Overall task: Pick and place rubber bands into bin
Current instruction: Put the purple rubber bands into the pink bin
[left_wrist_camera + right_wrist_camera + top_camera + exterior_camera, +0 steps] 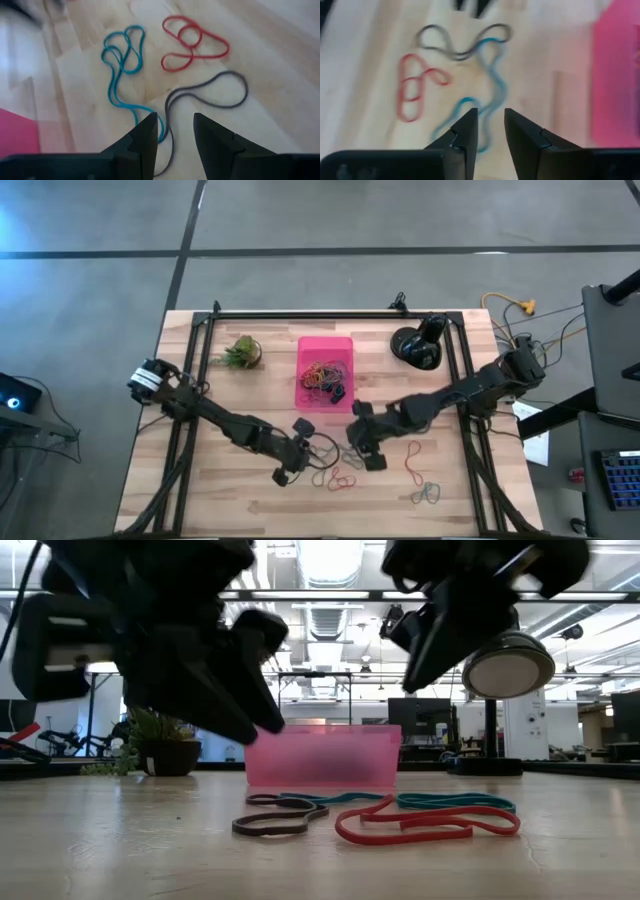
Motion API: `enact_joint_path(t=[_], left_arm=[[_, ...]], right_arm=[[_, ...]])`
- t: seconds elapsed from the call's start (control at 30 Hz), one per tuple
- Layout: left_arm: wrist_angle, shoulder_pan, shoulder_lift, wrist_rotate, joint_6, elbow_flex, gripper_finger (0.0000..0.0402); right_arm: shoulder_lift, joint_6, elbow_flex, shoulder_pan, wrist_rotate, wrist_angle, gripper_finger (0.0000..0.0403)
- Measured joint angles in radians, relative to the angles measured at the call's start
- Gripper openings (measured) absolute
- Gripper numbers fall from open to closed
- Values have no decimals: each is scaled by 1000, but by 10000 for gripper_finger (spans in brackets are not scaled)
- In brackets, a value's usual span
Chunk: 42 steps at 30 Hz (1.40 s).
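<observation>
The small green leafy plant (240, 352) stands at the left, and beside it the bright pink translucent rectangular plastic bin (325, 370) lies with its long axis running away from the front edge, already containing many coloured rubber bands (326, 378). In front of it the left gripper (290, 452) hangs with fingers apart and empty, above the dark grey, teal and red rubber band loops (195, 42) lying flat on the wooden table (200, 480). The right gripper (362, 442), fingers narrowly apart and holding nothing, hangs over the teal band (492, 75), with the round black object (417, 346) behind it
</observation>
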<state>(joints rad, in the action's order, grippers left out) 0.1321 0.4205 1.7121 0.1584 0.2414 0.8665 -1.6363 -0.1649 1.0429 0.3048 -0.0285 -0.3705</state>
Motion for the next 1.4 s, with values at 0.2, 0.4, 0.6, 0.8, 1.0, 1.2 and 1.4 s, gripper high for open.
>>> enact_joint_path(t=[0.2, 0.4, 0.6, 0.8, 1.0, 1.2, 1.4], left_arm=[[-59, -32, 48, -21, -39, 32, 111], [-97, -57, 50, -41, -110, 33, 111], [-96, -74, 53, -106, -150, 32, 111], [-96, -80, 53, -122, -177, 27, 111], [-96, -85, 53, -123, -178, 27, 111], [-86, -94, 53, -126, -177, 19, 111], [-83, -105, 53, -141, -176, 8, 111]], right_arm=[[0, -64, -3, 123, -102, 1, 76], [0, -72, -5, 228, -258, 1, 64], [4, -73, -5, 288, -333, 6, 58], [7, -79, 2, 295, -342, 8, 58], [8, -82, 4, 295, -342, 9, 59], [8, -98, 4, 295, -342, 9, 59], [8, -98, 4, 295, -342, 9, 59]])
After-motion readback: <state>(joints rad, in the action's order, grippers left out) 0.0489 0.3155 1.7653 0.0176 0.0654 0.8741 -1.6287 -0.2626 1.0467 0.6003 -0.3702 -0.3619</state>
